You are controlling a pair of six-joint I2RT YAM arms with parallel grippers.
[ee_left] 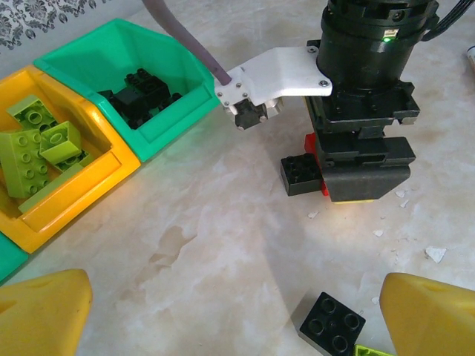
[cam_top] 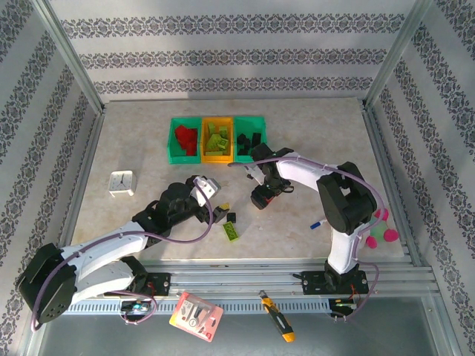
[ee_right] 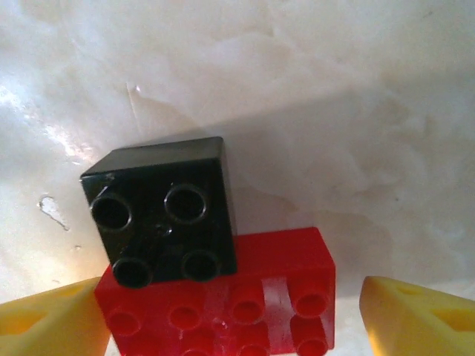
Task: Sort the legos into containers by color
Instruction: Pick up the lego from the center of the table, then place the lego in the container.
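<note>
Where the pale marbled tabletop [cam_top: 148, 148] meets its metal frame, walls papered in grey damask bands rise on three sides. At the far left of the table stands a small white clock [cam_top: 122, 182].

Next comes the left gripper [cam_top: 223, 213], raised well above the table. Its yellow fingers [ee_left: 44, 311] are spread fully wide and hold nothing. A loose black square brick [ee_left: 332, 324] lies studs-up just beside its right finger, and a lime brick [cam_top: 232, 231] lies near it on the table.

Beyond, at the far middle of the table, sit the containers [cam_top: 182, 159]. Their row runs left to right, parallel to the back wall, tops open. Red legos [cam_top: 185, 139] fill the left green bin, lime legos [cam_top: 217, 139] the orange-yellow middle one, and black legos [cam_top: 249, 139] the right green one.

In front of the right bin, the right gripper [cam_top: 263, 199] points down at the table, jaws apart and straddling a red brick [ee_right: 282, 297]. One fingertip [ee_right: 419, 311] stands clear of it; I cannot tell whether the other touches. That brick lies studs-up, its long axis running from finger to finger. A black two-by-two brick [ee_right: 159, 211] touches its far long side, studs-up.

Further right lies a blue marker [cam_top: 317, 222].
</note>
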